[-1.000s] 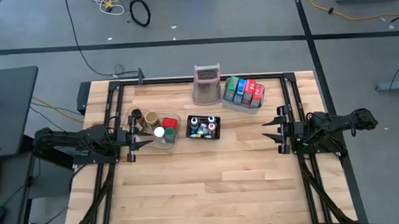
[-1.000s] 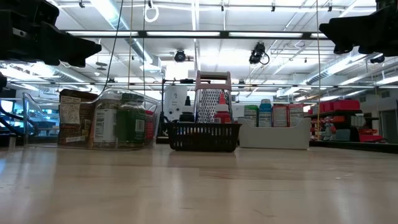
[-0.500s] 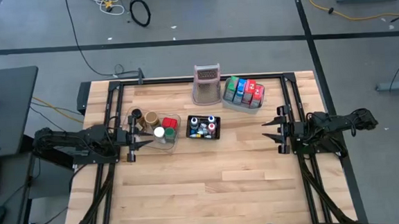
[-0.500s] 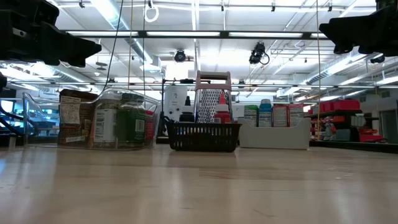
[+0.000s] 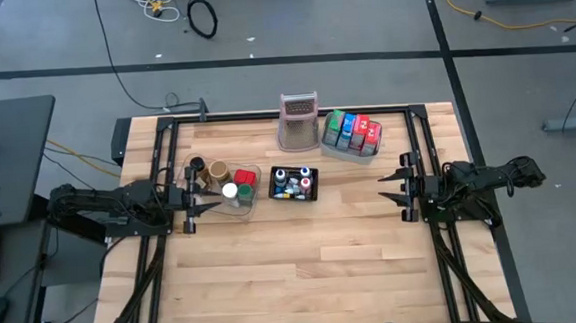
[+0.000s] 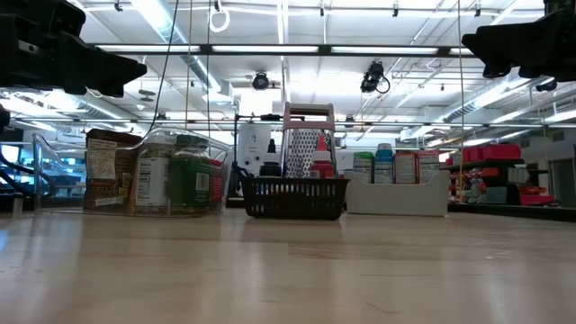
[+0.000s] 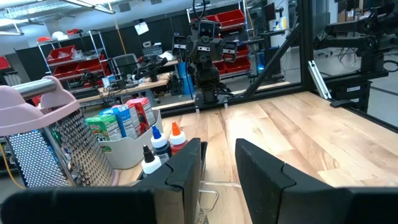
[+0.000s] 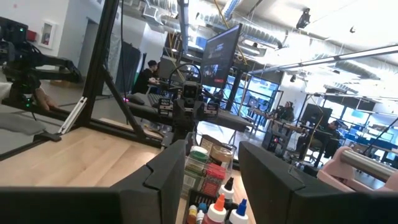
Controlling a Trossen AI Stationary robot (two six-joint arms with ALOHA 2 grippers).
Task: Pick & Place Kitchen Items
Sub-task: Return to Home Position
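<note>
Now both tools are held up off the worktop (image 5: 305, 271), one at each side, pointed at each other.

The left tool (image 5: 206, 198) is opened a little. A gap can be seen between its two dark fingers (image 7: 186, 171), and nothing is held in it. Just in front of its tips a clear tub (image 6: 58, 180) is set. The round jars (image 5: 230, 192) are packed in it. The white, green and red lids are seen nearest the tool, and the brown and black ones a bit off to its left.

Past the tub, a black mesh basket (image 6: 295, 200) is placed, and the tiny bottles (image 7: 160, 146) with coloured caps are stood up in it.

Farther on and to that tool's left, a silvery grater (image 5: 300, 123) with a pink top is stood beside a grey tray (image 6: 396, 200). The green, blue and red packets (image 5: 351, 130) are lined up in the tray.

The right tool (image 5: 388, 192) is held well apart from the basket, with the tray ahead on its right. Its fingers (image 8: 165, 180) are spread apart too, and nothing is gripped.
</note>
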